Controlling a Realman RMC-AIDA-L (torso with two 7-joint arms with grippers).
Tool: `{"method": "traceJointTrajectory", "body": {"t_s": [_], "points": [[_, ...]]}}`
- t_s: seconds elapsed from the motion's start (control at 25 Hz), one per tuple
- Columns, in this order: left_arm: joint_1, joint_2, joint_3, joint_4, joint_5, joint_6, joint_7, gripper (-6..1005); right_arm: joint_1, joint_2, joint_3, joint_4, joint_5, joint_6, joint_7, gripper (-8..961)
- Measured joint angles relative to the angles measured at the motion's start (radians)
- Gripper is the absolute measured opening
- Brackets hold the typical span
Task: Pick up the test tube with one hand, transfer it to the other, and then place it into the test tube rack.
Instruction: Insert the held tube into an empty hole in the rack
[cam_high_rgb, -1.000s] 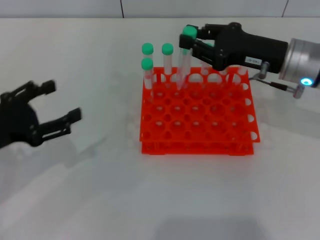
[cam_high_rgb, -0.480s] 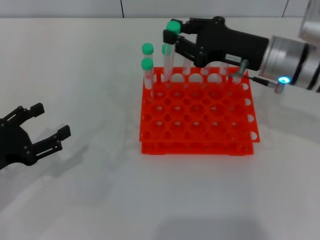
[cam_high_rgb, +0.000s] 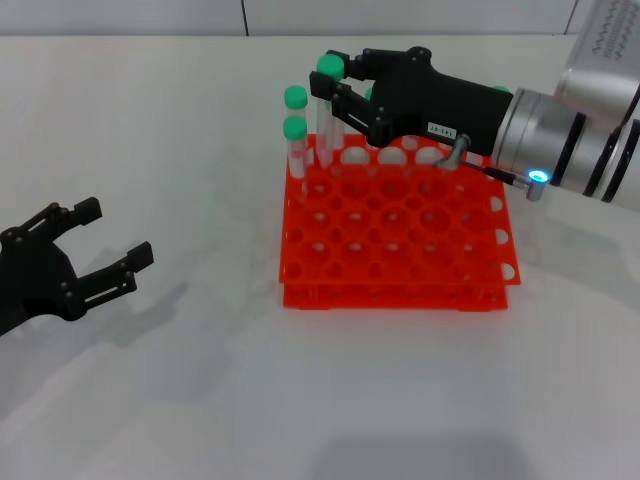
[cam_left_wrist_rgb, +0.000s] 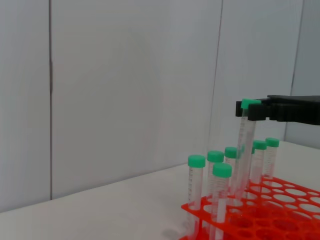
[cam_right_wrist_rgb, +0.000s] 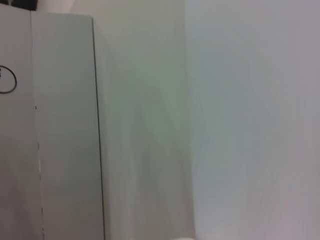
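My right gripper (cam_high_rgb: 336, 84), black with a white label, is shut on the green-capped test tube (cam_high_rgb: 323, 125) just below its cap. It holds the tube nearly upright over the back-left part of the orange-red rack (cam_high_rgb: 400, 235). The tube's tip is down at the back row of holes; I cannot tell if it is inside one. The tube (cam_left_wrist_rgb: 245, 145) and the rack (cam_left_wrist_rgb: 280, 207) also show in the left wrist view. My left gripper (cam_high_rgb: 117, 232) is open and empty, low over the table, far left of the rack.
Two green-capped tubes (cam_high_rgb: 295, 120) stand in the rack's back-left corner, close beside the held tube. The left wrist view shows several tubes (cam_left_wrist_rgb: 215, 172) standing in the rack. The right wrist view shows only a wall panel.
My right gripper has carried the tube leftward along the rack's back row, towards the standing tubes. My left gripper dropped down, then shifted slightly sideways.
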Motion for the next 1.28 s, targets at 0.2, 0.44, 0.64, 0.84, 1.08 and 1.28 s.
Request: {"method": "traceJointTrajectory", "body": {"t_s": [0.2, 0.44, 0.64, 0.84, 1.08, 1.28], "points": [[-0.009, 0.0, 0.0, -0.005, 0.002, 0.001, 0.001, 871, -0.003, 0.0, -0.021, -0.001, 0.011, 0.028, -0.017, 330], [-0.01, 0.0, 0.0, -0.005, 0.002, 0.007, 0.002, 871, -0.01, 0.0, -0.023, -0.002, 0.013, 0.044, -0.036, 336], [-0.01, 0.0, 0.0, -0.006, 0.004, 0.008, 0.002, 870, -0.011, 0.0, -0.024, -0.002, 0.013, 0.058, -0.05, 342], [-0.012, 0.0, 0.0, -0.006, 0.005, 0.008, 0.002, 870, -0.011, 0.0, -0.032, -0.002, 0.014, 0.082, -0.058, 347], [-0.013, 0.0, 0.0, -0.006, 0.005, 0.008, 0.002, 869, -0.011, 0.0, -0.057, -0.006, 0.014, 0.105, -0.058, 353], [-0.021, 0.0, 0.0, -0.006, 0.005, 0.01, 0.002, 867, -0.01, 0.0, -0.085, -0.024, 0.015, 0.14, -0.059, 359]]}}
